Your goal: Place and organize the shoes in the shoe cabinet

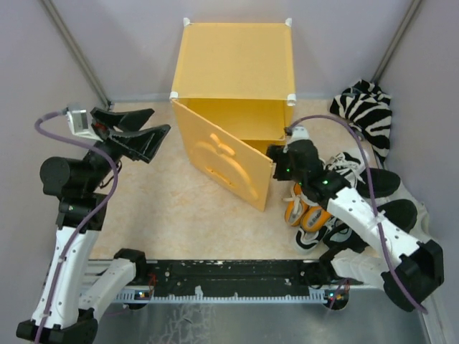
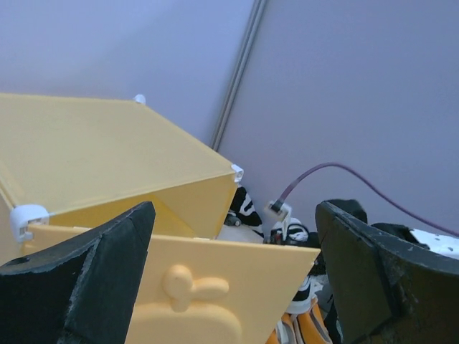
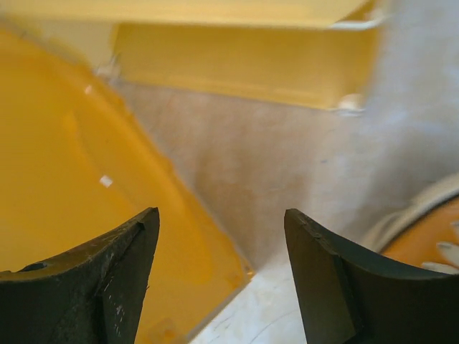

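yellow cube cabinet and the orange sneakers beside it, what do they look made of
The yellow-orange cube cabinet looks like thin moulded plastic, smooth with a dull sheen: flat panels clipped by white corner pieces, an apple shape pressed into its door. The orange low sneakers look like canvas with pale rubbery soles, though too small to be sure.

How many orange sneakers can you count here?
2. The left orange sneaker and right orange sneaker lie side by side right of the cabinet door, partly under the right arm.
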You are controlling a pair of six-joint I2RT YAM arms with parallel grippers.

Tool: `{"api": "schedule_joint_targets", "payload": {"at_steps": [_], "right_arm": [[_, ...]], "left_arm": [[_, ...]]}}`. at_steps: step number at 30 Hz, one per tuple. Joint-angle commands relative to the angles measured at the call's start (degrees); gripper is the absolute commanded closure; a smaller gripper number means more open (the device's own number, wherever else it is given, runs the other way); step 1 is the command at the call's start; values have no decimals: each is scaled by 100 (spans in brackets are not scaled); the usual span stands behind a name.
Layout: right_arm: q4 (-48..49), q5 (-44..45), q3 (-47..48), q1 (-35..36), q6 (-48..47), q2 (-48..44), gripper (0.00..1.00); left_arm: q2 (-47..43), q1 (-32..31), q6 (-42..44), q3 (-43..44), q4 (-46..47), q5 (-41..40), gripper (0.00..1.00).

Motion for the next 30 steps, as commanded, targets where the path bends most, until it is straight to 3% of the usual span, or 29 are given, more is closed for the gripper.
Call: {"api": "schedule_joint_targets", "payload": {"at_steps": [1, 7, 12, 19, 23, 26, 30], "right_arm": [[971, -176, 10, 1004, 32, 124, 29], [1704, -255, -105, 2347, 507, 177, 30], [1513, 691, -62, 2830, 452, 104, 30], [-662, 3470, 389, 2826, 652, -241, 30], [-2834, 5103, 841, 2810, 2063, -286, 30], [-4137, 5355, 1078, 2688, 2884, -339, 31], [-4674, 5006, 1319, 2287, 2993, -576, 32]], "left_arm": [[-177, -25, 74, 364, -286, 240, 1], [-405, -25, -142, 712, -488, 655, 1], [-712, -25, -144, 711, -486, 715, 1], [-674, -25, -122, 623, -658, 764, 1], [-644, -26, -290, 382, -543, 854, 1], [-524, -25, -375, 206, -529, 926, 1], [-245, -25, -436, 17, -500, 1050, 1]]}}
